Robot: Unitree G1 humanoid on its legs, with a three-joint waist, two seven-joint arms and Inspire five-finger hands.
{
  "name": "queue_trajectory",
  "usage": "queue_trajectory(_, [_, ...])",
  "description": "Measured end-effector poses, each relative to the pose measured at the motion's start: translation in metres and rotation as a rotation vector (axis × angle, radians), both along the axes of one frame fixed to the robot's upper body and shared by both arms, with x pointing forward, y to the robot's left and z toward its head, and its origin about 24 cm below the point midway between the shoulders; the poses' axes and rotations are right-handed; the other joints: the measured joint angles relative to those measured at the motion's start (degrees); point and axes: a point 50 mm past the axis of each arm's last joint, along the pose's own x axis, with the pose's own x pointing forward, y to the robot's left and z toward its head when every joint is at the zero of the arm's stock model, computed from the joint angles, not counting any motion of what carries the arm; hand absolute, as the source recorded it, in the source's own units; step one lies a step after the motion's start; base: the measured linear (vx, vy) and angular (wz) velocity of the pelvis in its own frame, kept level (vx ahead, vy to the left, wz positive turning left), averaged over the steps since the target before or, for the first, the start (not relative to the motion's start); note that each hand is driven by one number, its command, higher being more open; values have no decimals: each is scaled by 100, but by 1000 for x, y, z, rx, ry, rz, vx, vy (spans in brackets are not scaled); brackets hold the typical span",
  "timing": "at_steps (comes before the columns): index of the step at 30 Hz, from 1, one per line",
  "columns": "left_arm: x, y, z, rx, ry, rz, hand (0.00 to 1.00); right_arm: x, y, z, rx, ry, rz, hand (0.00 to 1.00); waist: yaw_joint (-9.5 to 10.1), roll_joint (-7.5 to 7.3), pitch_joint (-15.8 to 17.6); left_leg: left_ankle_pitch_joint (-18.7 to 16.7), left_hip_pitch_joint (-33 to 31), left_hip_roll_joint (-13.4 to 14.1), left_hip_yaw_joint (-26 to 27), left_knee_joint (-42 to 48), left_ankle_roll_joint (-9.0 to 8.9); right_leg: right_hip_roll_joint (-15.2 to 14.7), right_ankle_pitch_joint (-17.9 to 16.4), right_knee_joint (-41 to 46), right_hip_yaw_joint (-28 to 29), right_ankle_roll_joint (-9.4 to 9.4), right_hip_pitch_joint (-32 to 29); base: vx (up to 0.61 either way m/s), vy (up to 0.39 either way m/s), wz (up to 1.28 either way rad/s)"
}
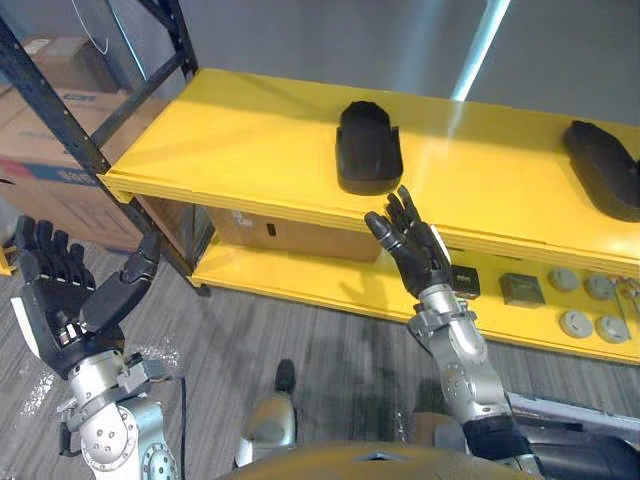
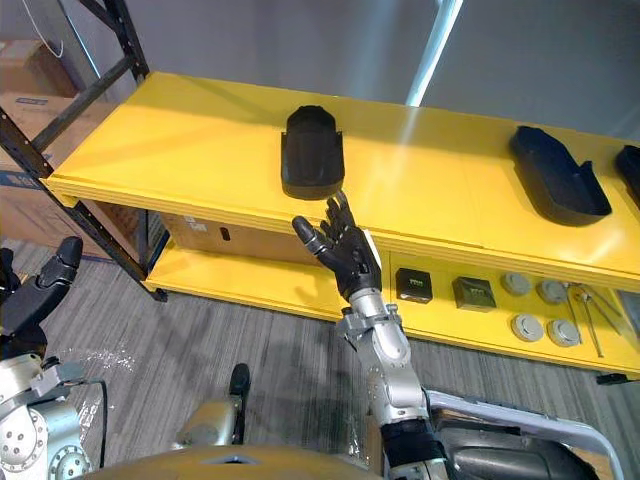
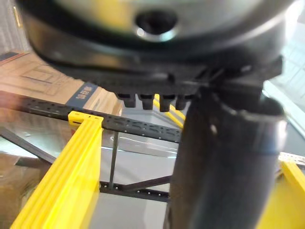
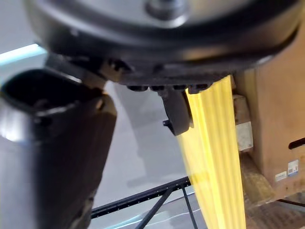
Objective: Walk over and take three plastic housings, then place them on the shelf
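Nearest me, the left hand point(image 1: 60, 300) is raised off the shelf's point(image 1: 230, 140) left end, fingers straight, empty. The right hand point(image 1: 415, 245) is up before the top board's front edge, fingers spread, holding nothing. Just beyond it a black housing point(image 1: 368, 145) lies near that edge. A second housing point(image 2: 558, 175) lies toward the right end, a third point(image 2: 630, 165) beside it. Grey discs point(image 2: 527, 327) sit on the lower board.

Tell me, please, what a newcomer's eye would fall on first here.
The bright yellow shelf catches the eye first, with a black plastic housing lying on its upper board near the middle and another housing toward the right. Just before the front edge, the right hand is raised open and empty; the left hand is open at lower left.
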Motion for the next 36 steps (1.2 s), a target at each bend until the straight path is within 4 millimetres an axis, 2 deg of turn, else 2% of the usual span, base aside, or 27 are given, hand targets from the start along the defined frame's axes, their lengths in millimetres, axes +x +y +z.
queue_trajectory(1, [6,-2,4,23,-14,-41,100,-2,-3,-1,-4,3,-12,100,-62,82,51,0,97,162,-144,-202,16,171,-450,104,295,206,-273,38,-17,36])
queue_trajectory(2, [10,-3,7,29,-27,-53,100,-1,-3,-1,-7,1,-14,100,-60,84,52,1,148,236,-160,-334,20,275,-645,-40,431,213,-451,1,-62,15])
queue_trajectory(3, [16,-4,11,37,-53,-70,100,1,-4,3,-5,-17,-9,100,-79,85,51,-73,225,319,-127,-670,8,546,-681,-576,665,168,-783,-4,-37,18])
queue_trajectory(4, [28,-3,17,63,-72,-91,100,3,-3,6,20,-33,-20,100,-185,-339,85,-392,80,25,66,-241,33,460,-640,-1475,1015,197,-1018,15,-19,28])
queue_trajectory(5, [31,-2,21,79,-85,-98,100,2,-3,8,32,-44,-25,100,-250,-560,139,-529,-246,-160,144,845,176,267,-587,-1654,1237,328,-1129,93,-71,71])
queue_trajectory(6, [42,-9,16,49,-73,-125,100,-1,-12,12,28,-66,-53,100,-383,-376,277,-1251,-412,-129,43,1662,-107,430,-337,-1483,1515,757,-948,100,-110,44])
queue_trajectory(8, [40,-14,3,2,-21,-121,100,-8,-21,8,-2,-45,-54,100,-421,-225,194,-1243,-239,-36,77,1417,-169,586,-188,-1843,1566,673,-767,89,-82,6])
queue_trajectory(9, [38,-14,2,-8,-13,-113,100,-12,-28,12,-20,-62,-60,100,-417,-98,165,-1192,-263,100,67,1270,-250,762,-36,-2216,1484,639,-684,128,-81,-12])
queue_trajectory(10, [36,-14,2,-15,-13,-104,100,-12,-32,17,-32,-82,-68,100,-444,-41,147,-1069,-259,200,78,1026,-340,920,117,-2487,1470,593,-652,123,-103,-4])
queue_trajectory(11, [36,-15,1,-19,-13,-105,100,-12,-35,19,-35,-92,-77,100,-451,-25,131,-1005,-245,217,79,908,-372,983,203,-2608,1456,570,-641,142,-154,-4])
queue_trajectory(12, [35,-17,1,-31,-12,-110,100,-13,-41,23,-42,-110,-97,100,-454,26,81,-851,-214,332,91,719,-410,1116,349,-2813,1433,537,-615,102,-117,-4])
queue_trajectory(14, [33,-20,0,-44,-12,-112,100,-13,-49,32,-37,-147,-131,100,-440,103,41,-760,-217,494,94,689,-437,1299,476,-3021,1402,474,-540,140,-121,-10])
queue_trajectory(16, [32,-20,-2,-48,-4,-112,100,-14,-54,40,-27,-179,-150,100,-445,130,27,-801,-212,623,140,855,-440,1410,440,-3098,1424,413,-437,134,-102,-15])
queue_trajectory(18, [32,-20,-4,-56,7,-107,100,-15,-54,44,-8,-205,-151,100,-440,145,37,-919,-345,748,290,1559,-300,1506,348,-3109,1503,312,-295,92,-133,-24])
queue_trajectory(19, [32,-21,-5,-62,10,-107,100,-15,-53,45,-7,-211,-148,100,-438,172,50,-939,-442,793,315,1969,-267,1517,302,-3109,1513,278,-192,46,-138,-23])
queue_trajectory(20, [32,-22,-6,-72,10,-104,100,-16,-53,47,-8,-224,-143,100,-435,261,70,-938,-430,847,330,2213,-264,1541,276,-3124,1552,244,-43,44,-89,-14])
queue_trajectory(22, [33,-24,-6,-84,4,-111,100,-17,-53,53,-11,-266,-150,100,-457,455,-28,-917,-311,883,425,1978,-246,1558,285,-3192,1571,231,38,73,-53,0])
queue_trajectory(24, [36,-29,-5,-80,-8,-153,100,-18,-55,56,-22,-294,-170,100,-452,623,-82,-828,-94,880,468,1510,-358,1539,298,-3207,1555,224,67,48,-30,9])
queue_trajectory(25, [37,-31,-5,-76,-9,-171,100,-18,-55,57,-28,-299,-175,100,-442,660,-106,-794,43,847,456,1320,-411,1530,306,-3208,1547,236,87,31,-13,1])
queue_trajectory(29, [40,-39,-4,-63,-11,-241,100,-8,-49,74,-142,-382,-139,100,-436,702,-148,-808,656,725,450,384,-546,1497,344,-3205,1641,309,120,-17,57,-14])
queue_trajectory(33, [44,-39,-2,-12,7,-307,100,0,-37,93,-256,-500,-94,100,-422,431,-290,-571,821,399,553,-291,-471,1256,449,-3311,1641,489,-42,-60,89,-1])
queue_trajectory(36, [46,-37,-1,8,31,-325,100,5,-23,101,-405,-550,-11,100,-365,361,-331,-430,852,261,541,-421,-381,1136,510,-3350,1625,580,-28,-18,74,8])
